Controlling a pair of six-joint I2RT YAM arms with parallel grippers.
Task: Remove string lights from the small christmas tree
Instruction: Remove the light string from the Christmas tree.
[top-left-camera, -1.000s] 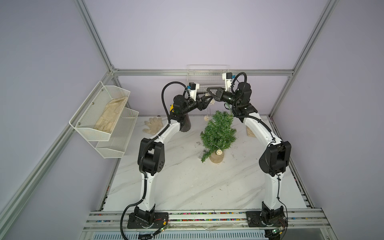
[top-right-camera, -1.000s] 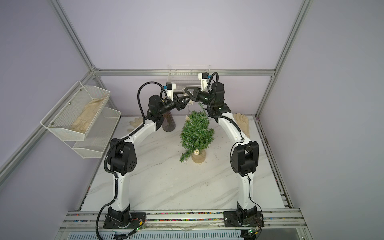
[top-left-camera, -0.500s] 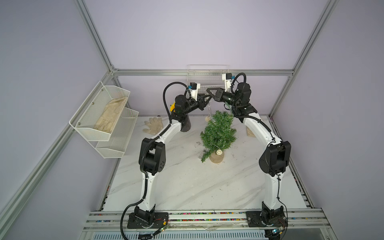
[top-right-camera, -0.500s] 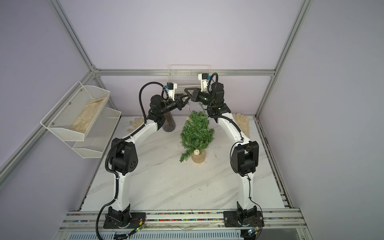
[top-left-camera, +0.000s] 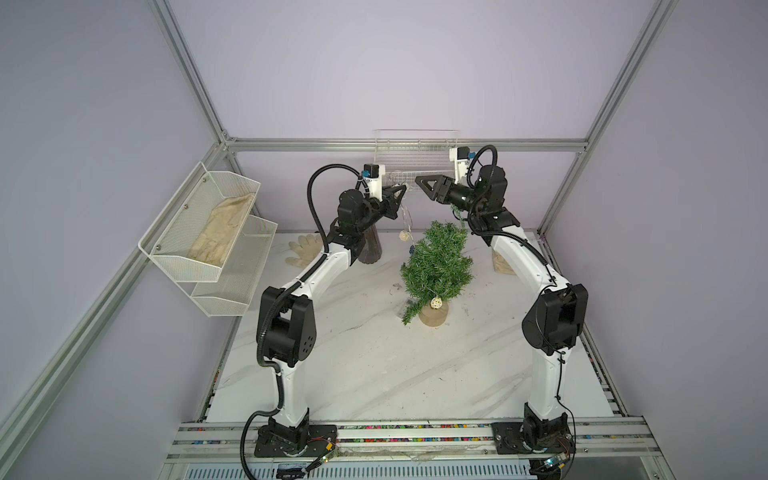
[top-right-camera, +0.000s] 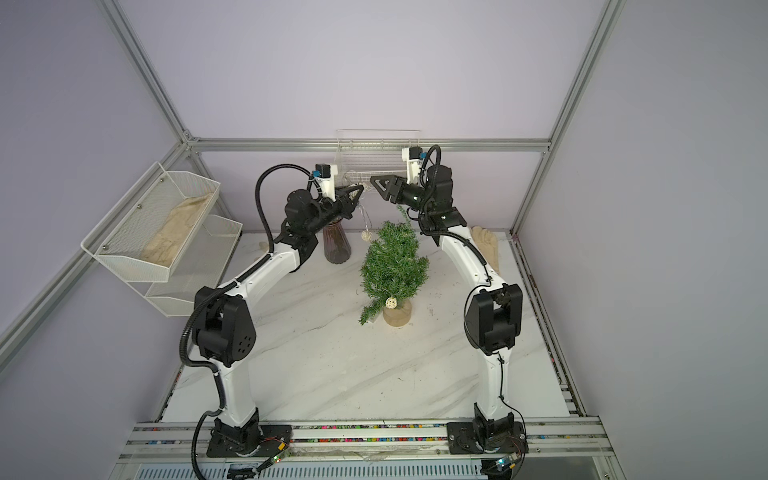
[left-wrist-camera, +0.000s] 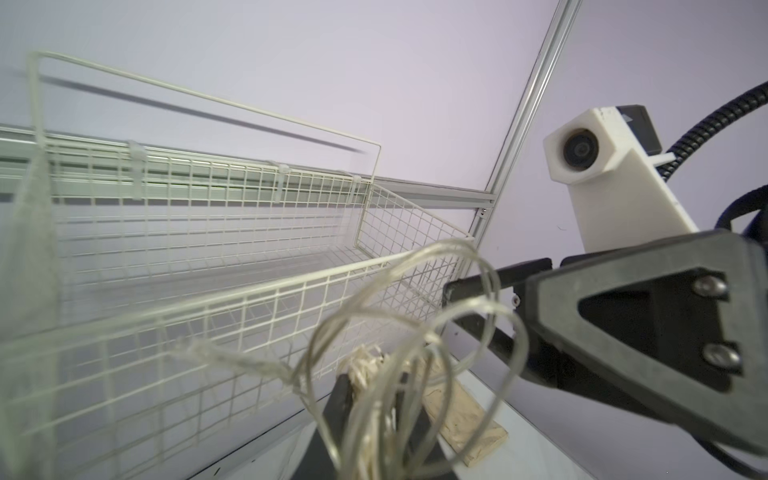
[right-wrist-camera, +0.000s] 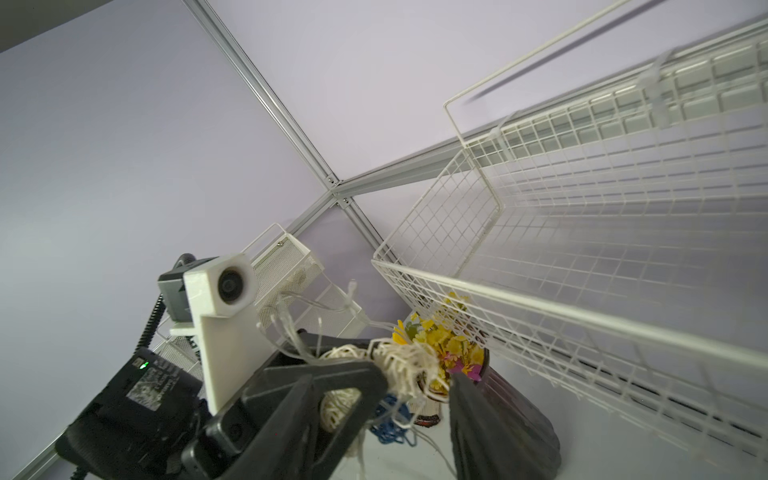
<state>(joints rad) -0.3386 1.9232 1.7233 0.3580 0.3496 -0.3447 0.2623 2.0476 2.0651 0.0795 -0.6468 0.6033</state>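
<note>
The small christmas tree (top-left-camera: 436, 266) (top-right-camera: 392, 266) stands on its tan wooden base mid-table. High above its far side, my left gripper (top-left-camera: 400, 192) (left-wrist-camera: 374, 403) is shut on a bundle of the string lights (left-wrist-camera: 415, 332): looped silvery wire and cream balls (right-wrist-camera: 399, 361). From it the wire hangs down (top-left-camera: 405, 216) with a cream ball and a blue one to the tree. Another cream ball (top-left-camera: 436, 303) rests low on the tree. My right gripper (top-left-camera: 420, 182) (right-wrist-camera: 415, 415) faces the left one just apart from it, jaws wide open and holding nothing.
A white wire basket (top-left-camera: 415, 153) (left-wrist-camera: 208, 291) is fixed to the back wall right behind both grippers. A dark vase (top-right-camera: 336, 245) of yellow flowers (right-wrist-camera: 436, 345) stands under the left arm. A mesh shelf (top-left-camera: 208, 224) hangs on the left wall. Gloves (top-left-camera: 303, 249) lie at the back.
The left gripper closed on the bundle of lights. The right gripper let go, opened wide and drew back a little to the right.
</note>
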